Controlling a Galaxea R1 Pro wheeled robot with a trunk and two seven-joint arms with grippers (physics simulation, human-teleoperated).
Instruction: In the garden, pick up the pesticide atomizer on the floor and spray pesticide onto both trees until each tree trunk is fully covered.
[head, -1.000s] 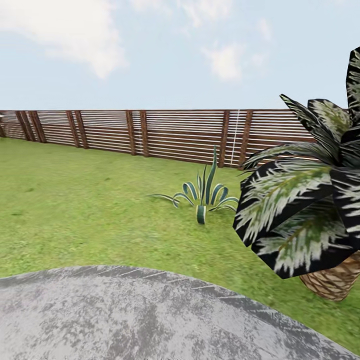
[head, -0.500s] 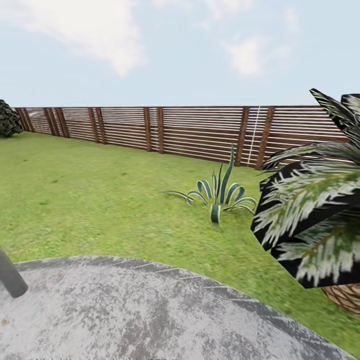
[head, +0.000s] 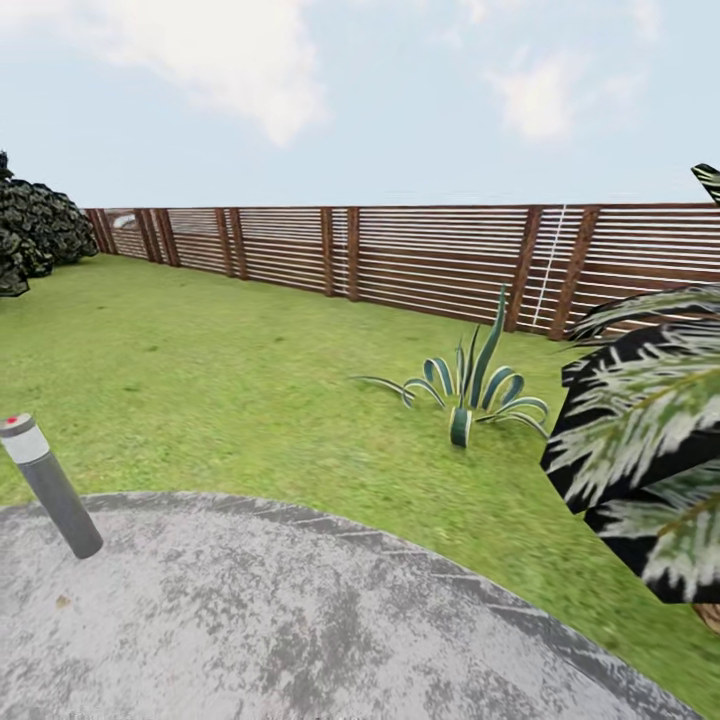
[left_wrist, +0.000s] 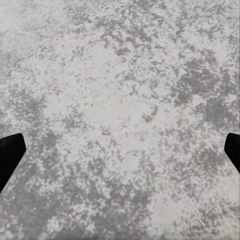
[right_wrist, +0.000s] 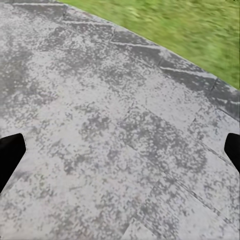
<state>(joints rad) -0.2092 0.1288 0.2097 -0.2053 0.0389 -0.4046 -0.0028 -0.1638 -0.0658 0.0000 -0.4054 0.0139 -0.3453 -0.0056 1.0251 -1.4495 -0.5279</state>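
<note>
- Dark bush (head: 35, 235) at the head view's far left, cut off by the frame edge; leafy mass only, no trunk visible.
- Grey post with a pale cap and red dot (head: 48, 485) stands tilted at the left edge of the round stone paving (head: 300, 620). Looks like a path light; not clearly the atomizer.
- Lawn (head: 230, 380) runs back to the slatted wooden fence (head: 400, 255), which rings the garden.
- Striped agave-like plant (head: 470, 385) sits on the grass between paving and fence, right of centre.
- Short palm (head: 640, 450) at the right edge; fronds cut off, scaly base barely peeking at the bottom right corner. Not a task tree.
- Pesticide atomizer and both thick-trunked trees: not to be found here. Robot probably in transit or scanning, so the task is likely at the locate stage.
- Left gripper (left_wrist: 120, 152): dark tips at opposite sides of the wrist picture, fingers spread wide, nothing between, paving below.
- Right gripper (right_wrist: 120, 152): fingers spread wide and empty, over the paving near its edge with the grass (right_wrist: 190, 30).
- Both arms likely parked low for driving.
</note>
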